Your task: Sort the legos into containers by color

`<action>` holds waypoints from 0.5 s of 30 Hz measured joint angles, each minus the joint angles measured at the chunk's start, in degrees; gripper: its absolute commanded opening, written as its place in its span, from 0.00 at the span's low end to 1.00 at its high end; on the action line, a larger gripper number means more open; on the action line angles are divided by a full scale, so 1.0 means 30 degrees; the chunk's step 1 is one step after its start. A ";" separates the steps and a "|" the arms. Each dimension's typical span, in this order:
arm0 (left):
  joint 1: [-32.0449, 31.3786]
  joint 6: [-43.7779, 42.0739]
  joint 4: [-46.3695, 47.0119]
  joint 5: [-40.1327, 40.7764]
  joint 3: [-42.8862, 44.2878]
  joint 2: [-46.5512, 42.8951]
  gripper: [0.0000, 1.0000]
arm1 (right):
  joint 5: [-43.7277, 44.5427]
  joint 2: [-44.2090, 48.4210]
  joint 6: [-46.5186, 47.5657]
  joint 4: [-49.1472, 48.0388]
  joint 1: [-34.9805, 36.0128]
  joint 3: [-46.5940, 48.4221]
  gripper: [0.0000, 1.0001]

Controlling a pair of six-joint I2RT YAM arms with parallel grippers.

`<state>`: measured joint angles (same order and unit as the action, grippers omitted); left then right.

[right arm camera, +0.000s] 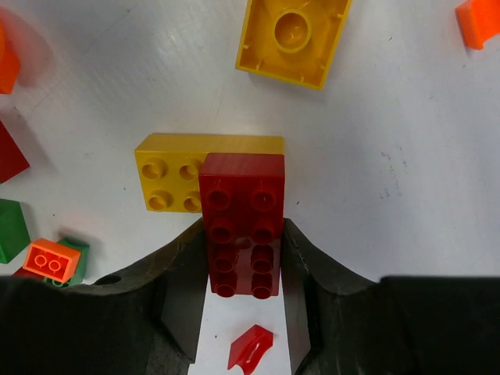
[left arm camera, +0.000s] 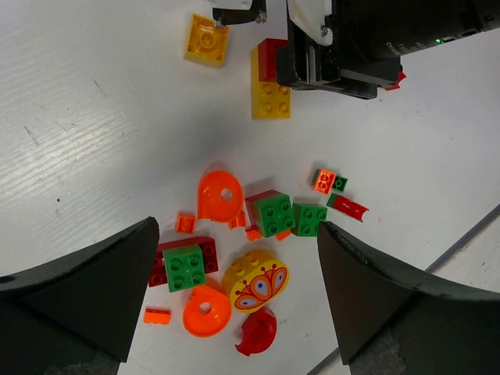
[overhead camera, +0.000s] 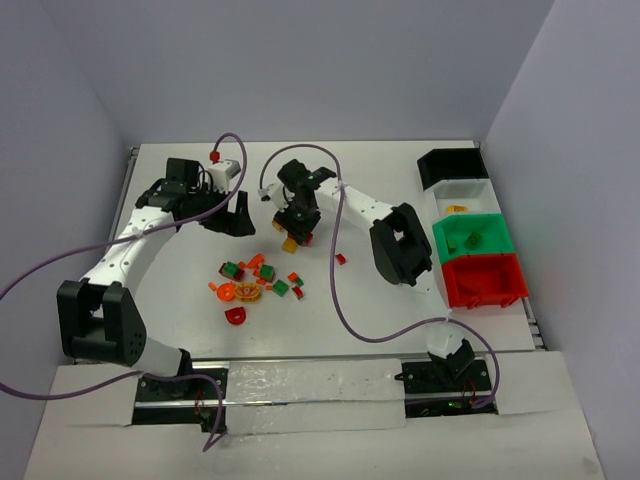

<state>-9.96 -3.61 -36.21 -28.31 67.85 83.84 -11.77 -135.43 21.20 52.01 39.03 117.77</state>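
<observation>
Red brick (right arm camera: 241,226) sits half on a yellow brick (right arm camera: 168,176), at the far edge of the lego pile (overhead camera: 255,280). Right gripper (right arm camera: 242,258) is clamped on its long sides at the free end, probably to leave the yellow one behind. Target: red bin (overhead camera: 485,282). Left gripper (left arm camera: 237,226) hovers over the pile, fingers wide apart, empty.

legos (overhead camera: 267,272): red, green, orange, yellow, scattered on the worktop (overhead camera: 380,320)
red brick (right arm camera: 241,211): overlapping yellow brick (right arm camera: 168,172)
containers (overhead camera: 470,218): joined row, right edge
</observation>
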 measured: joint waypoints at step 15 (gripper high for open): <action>0.0144 0.2802 0.2741 -0.4361 0.0100 0.1531 0.89 | -0.4170 0.2973 -0.1411 -0.1696 -0.2209 -0.0882 0.00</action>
<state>-9.52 4.79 -27.98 -41.39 68.15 88.43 -24.28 -126.52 16.96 46.92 32.40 115.13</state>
